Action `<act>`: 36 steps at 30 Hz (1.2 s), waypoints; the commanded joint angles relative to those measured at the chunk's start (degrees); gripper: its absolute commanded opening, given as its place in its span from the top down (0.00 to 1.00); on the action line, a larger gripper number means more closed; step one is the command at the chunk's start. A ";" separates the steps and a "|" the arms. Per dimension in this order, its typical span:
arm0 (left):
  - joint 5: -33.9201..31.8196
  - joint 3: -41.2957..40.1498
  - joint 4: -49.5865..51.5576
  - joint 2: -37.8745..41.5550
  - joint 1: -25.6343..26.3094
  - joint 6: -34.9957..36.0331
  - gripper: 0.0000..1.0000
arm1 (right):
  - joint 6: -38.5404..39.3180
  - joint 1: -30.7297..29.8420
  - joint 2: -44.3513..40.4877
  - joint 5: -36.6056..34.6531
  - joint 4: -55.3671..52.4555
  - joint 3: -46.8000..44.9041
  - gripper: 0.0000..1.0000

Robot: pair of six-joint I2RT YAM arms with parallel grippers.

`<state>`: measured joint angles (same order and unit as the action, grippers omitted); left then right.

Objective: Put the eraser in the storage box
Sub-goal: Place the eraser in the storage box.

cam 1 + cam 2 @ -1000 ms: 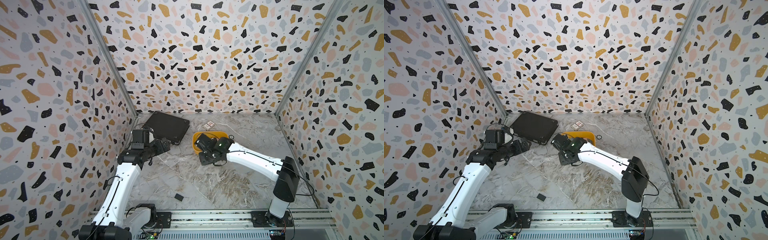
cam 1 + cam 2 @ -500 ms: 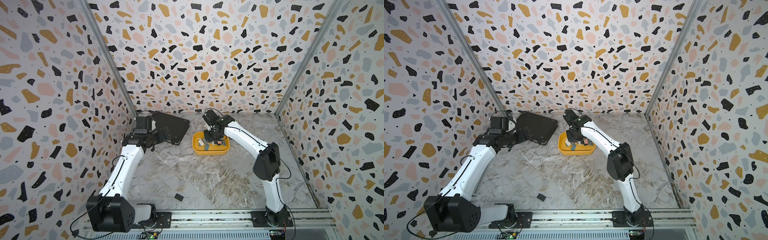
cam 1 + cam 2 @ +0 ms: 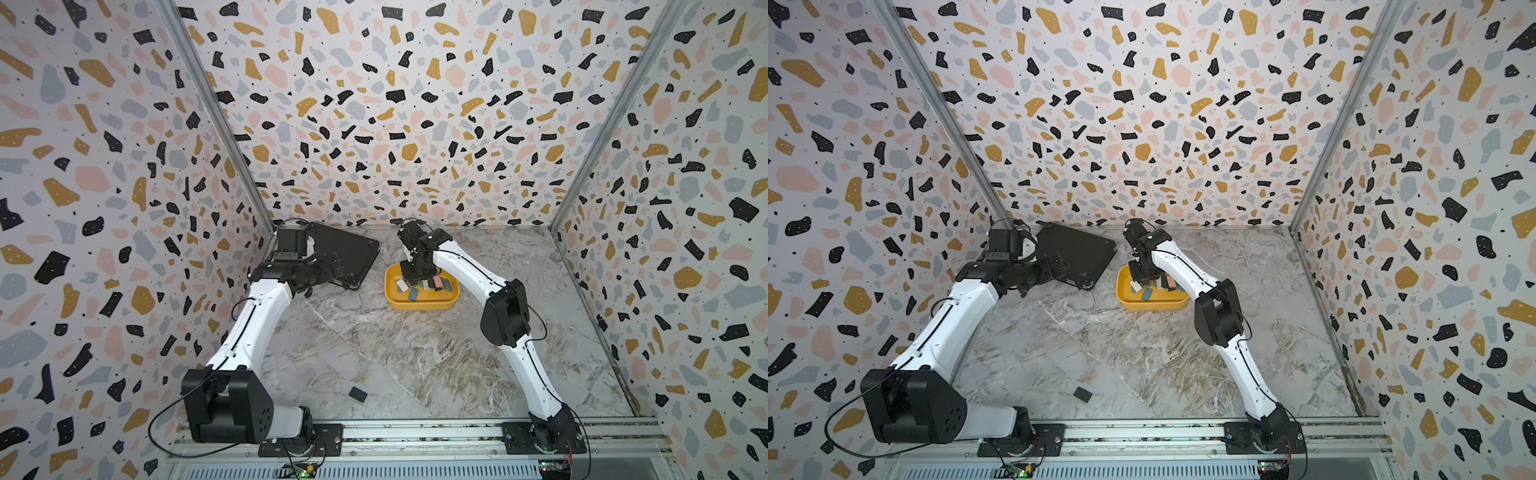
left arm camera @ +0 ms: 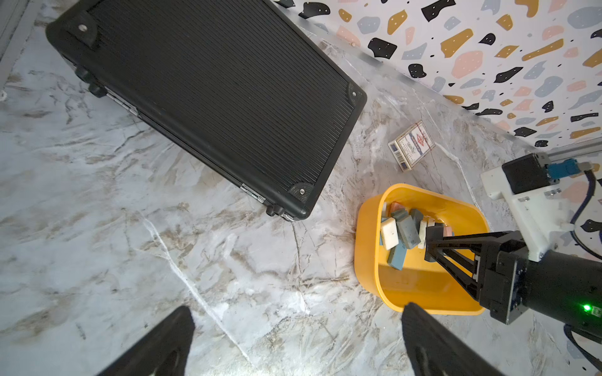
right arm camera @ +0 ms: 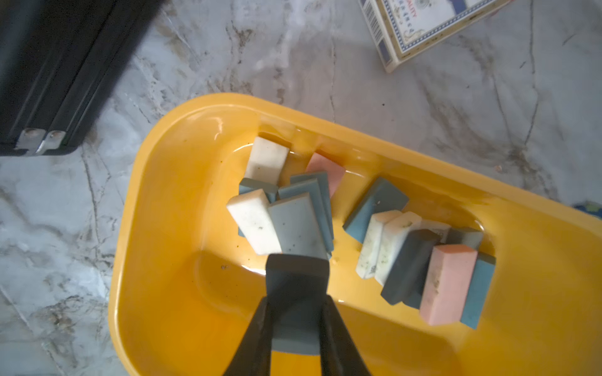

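Across a marble-patterned table (image 3: pixel 374 353), a flat black case (image 3: pixel 349 253) lies at the back, just beside the yellow storage box (image 3: pixel 419 305). The right gripper (image 5: pixel 296 299) reaches into the box, its jaws pressed onto a grey eraser (image 5: pixel 297 273) held above the tray floor beside a jumble of white, pink and blue-grey erasers (image 5: pixel 260 224). The left gripper (image 4: pixel 293 345) hangs spread wide and empty near the case. A card pack (image 4: pixel 411 145) lies between the box and the back wall. A small dark block (image 3: pixel 358 394) sits well apart by the front rail.
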<state>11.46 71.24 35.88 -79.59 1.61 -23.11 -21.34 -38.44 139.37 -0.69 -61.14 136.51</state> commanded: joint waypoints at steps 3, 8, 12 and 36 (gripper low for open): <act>0.14 2.37 -1.51 -0.94 -0.41 0.89 0.00 | 1.44 0.44 1.10 -1.03 -1.91 5.36 0.75; 0.23 2.15 -1.67 -1.35 -0.46 0.91 0.01 | 0.88 0.82 3.28 -0.06 -1.89 6.73 0.75; 0.62 2.15 -1.82 -1.77 -0.51 0.83 0.00 | 0.46 0.82 4.22 0.51 -1.82 6.71 0.74; 1.72 1.82 -2.30 -2.20 -1.25 0.31 0.00 | 0.15 0.77 2.06 0.97 -1.15 5.93 0.54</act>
<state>12.78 71.29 34.89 -81.73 0.75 -23.16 -21.43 -37.74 145.71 0.84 -61.34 141.71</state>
